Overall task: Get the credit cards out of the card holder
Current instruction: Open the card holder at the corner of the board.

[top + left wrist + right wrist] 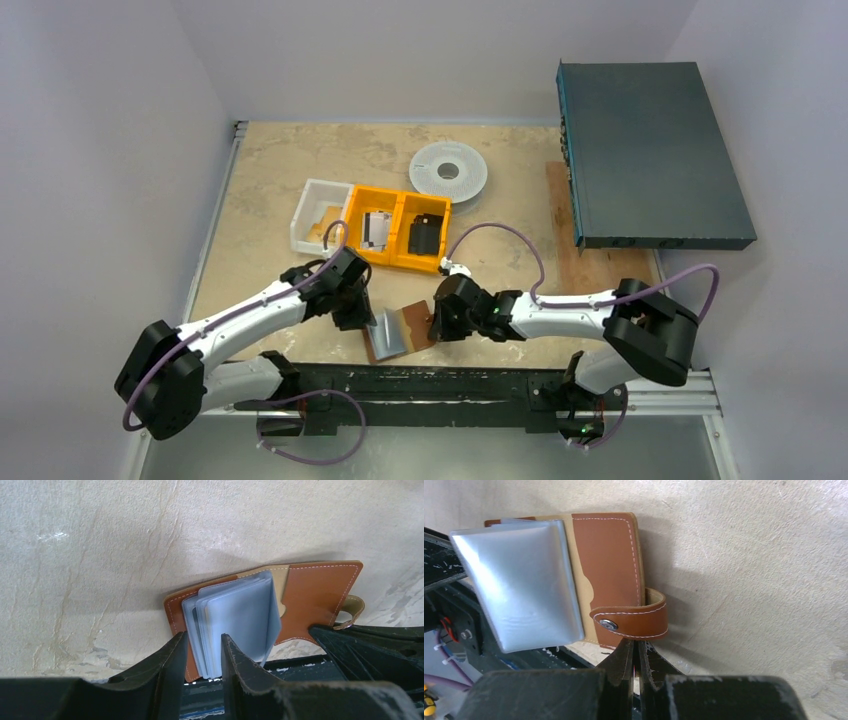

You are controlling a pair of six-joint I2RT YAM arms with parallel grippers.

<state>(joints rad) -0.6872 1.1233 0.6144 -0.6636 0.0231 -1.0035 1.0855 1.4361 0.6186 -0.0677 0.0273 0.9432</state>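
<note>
Top external view: the card holder [413, 320] lies open on the bench [270, 180] at its near edge, between the two arms. The orange bins [398, 228], a white tray [312, 215] and a pale spool [449, 172] sit well behind it, and a dark flat case [650, 150] is at the far right.
Left wrist view: the left gripper [204, 640] straddles the holder's clear plastic sleeves, a stack of pale silvery-blue leaves standing up from the holder's fold.
Left gripper, state: jaws part-way apart, one finger at each face of the stack; whether they already pinch it cannot be told.
Right wrist view: the right gripper [634, 647] meets the holder at its snap strap [639, 620], on the brown cover's outer edge.
Right gripper, state: jaws together, nothing seen between them; tips touching or just beside the strap.
Reason for the right arm's pose (judged): to pin the cover to the bench, so that the holder neither lifts nor slides when the leaves are turned.
Reason for the left arm's pose (judged): with a finger on each flat side, closing would catch the thin leaves by their faces rather than their edges.
Position of the cards: inside the open holder; none lies free on the bench.
Step in hand (judged): securing a grasp on the stack before turning its leaves.
Risk (judged): the leaves look slick and flexible; a pinch may take only some of them, or drag the whole holder along.
</note>
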